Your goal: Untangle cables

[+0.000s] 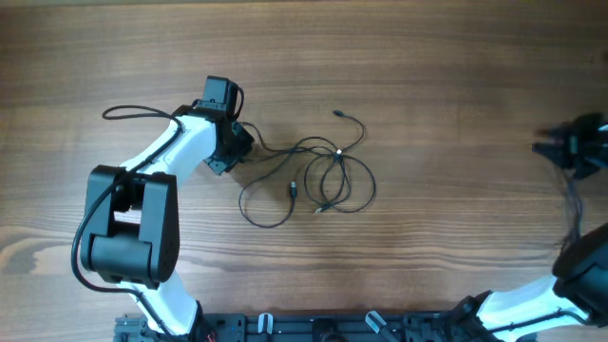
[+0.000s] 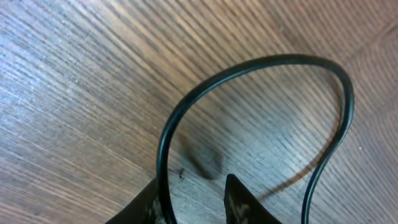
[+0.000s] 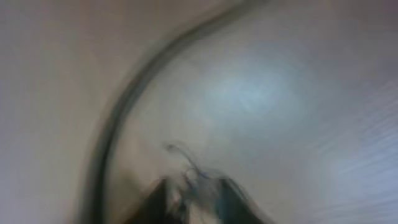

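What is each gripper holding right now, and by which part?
Left gripper holds nothing; it is part open at one of the cables at its leftmost stretch, away from the tangled loops. Right gripper: too blurred to tell.

- A wooden desk [image 1: 456, 76] fills the overhead view from edge to edge, its warm brown grain running left to right.
- Darker streaks alternate with paler bands across its top.
- Light falls evenly on it, without hard shadows.
- The left wrist view shows fine, close-set grain lines slanting across the picture, with a pale sheen.
- In the right wrist view the surface is blurred to a greyish, bright patch.
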Robot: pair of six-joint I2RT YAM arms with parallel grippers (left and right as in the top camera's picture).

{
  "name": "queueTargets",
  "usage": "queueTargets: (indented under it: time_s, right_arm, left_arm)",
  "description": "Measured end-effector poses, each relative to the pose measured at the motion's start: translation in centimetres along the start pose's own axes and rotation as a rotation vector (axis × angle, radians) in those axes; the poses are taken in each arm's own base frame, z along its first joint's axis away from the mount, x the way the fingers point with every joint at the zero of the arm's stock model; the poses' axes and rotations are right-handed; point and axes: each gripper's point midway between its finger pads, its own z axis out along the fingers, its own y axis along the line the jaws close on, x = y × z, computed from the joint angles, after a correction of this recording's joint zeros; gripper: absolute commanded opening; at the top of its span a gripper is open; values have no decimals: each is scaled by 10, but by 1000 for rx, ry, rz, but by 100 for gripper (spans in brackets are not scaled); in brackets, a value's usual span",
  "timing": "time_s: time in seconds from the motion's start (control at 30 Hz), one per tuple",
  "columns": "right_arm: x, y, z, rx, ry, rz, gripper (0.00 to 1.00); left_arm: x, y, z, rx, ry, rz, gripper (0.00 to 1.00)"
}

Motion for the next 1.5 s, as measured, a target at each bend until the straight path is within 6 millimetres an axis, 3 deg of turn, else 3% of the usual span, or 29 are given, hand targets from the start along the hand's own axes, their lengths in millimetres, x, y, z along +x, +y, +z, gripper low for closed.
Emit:
queueTargets:
  time_s: [0.07, 0.1, 0.17, 0.23, 0.3, 0.4, 0.57, 0.7, 0.77, 0.83, 0.9, 0.97, 1.0, 1.03, 1.07, 1.1, 1.17, 1.23, 1.3, 1.37, 1.4, 1.43, 1.5]
  right_arm:
    - [-23, 4, -17, -87, -64, -13, 100]
    - [-23, 5, -20, -113, -60, -27, 100]
    - [-14, 18, -18, -173, -25, -146, 100]
    - [8, 41, -12, -272, 46, -297, 100]
    - [33, 57, -3, -321, 136, -282, 100]
    - [62, 39, 17, -114, 244, 96, 100]
    - [60, 34, 30, 22, 210, 580, 100]
    - [58, 41, 32, 19, 213, 759, 100]
    - [22, 48, 39, -35, 53, 489, 99]
    - [5, 32, 40, 53, -63, 218, 100]
    - [3, -9, 34, 274, -127, 95, 100]
    - [-10, -73, -2, 664, -304, 126, 99]
    - [-20, -81, -14, 735, -383, 127, 100]
    - [-37, -84, -25, 783, -481, 106, 96]
    - [-52, -83, -34, 812, -562, 69, 82]
    - [-72, -75, -41, 831, -626, -41, 82]
    - [-90, -63, -45, 869, -628, -259, 84]
    - [-102, -51, -33, 834, -608, -433, 82]
    - [-93, -55, -5, 799, -444, -676, 84]
    - [-78, -72, 17, 795, -291, -851, 83]
    - [-74, -84, 25, 798, -238, -921, 76]
    - [-70, -96, 31, 801, -201, -962, 77]
    - [-73, -114, 36, 803, -189, -1010, 88]
  left_arm:
    - [1, 1, 0, -5, 3, 0, 32]
    - [1, 1, 0, -5, 3, 0, 33]
    - [1, 1, 0, -4, 3, 0, 33]
    - [0, 1, 0, -2, 2, 0, 33]
    - [0, 1, 0, -2, 1, 0, 34]
    - [-1, -2, 0, 7, -5, 0, 33]
    - [-2, -2, 0, 10, -7, 0, 33]
    - [-2, -3, 0, 10, -7, 0, 33]
    - [-2, -3, 0, 11, -8, 0, 33]
    - [-1, -2, 0, 7, -5, 0, 36]
    - [-2, -2, 0, 10, -7, 1, 36]
    - [-3, -4, 0, 18, -13, -4, 35]
    - [-3, -5, 0, 19, -14, -7, 35]
    - [-3, -5, 0, 19, -14, -9, 36]
    - [-3, -5, 0, 19, -13, -12, 37]
    - [-3, -5, 0, 18, -13, -15, 38]
    - [-3, -5, 0, 19, -13, -15, 44]
    - [-3, -5, 0, 19, -13, -19, 45]
    - [-3, -5, 0, 19, -12, -19, 49]
    - [-3, -5, 0, 19, -13, -20, 50]
    - [-3, -5, 0, 20, -13, -20, 50]
    - [-3, -5, 0, 20, -13, -20, 50]
    - [-2, -3, 0, 14, -9, -20, 52]
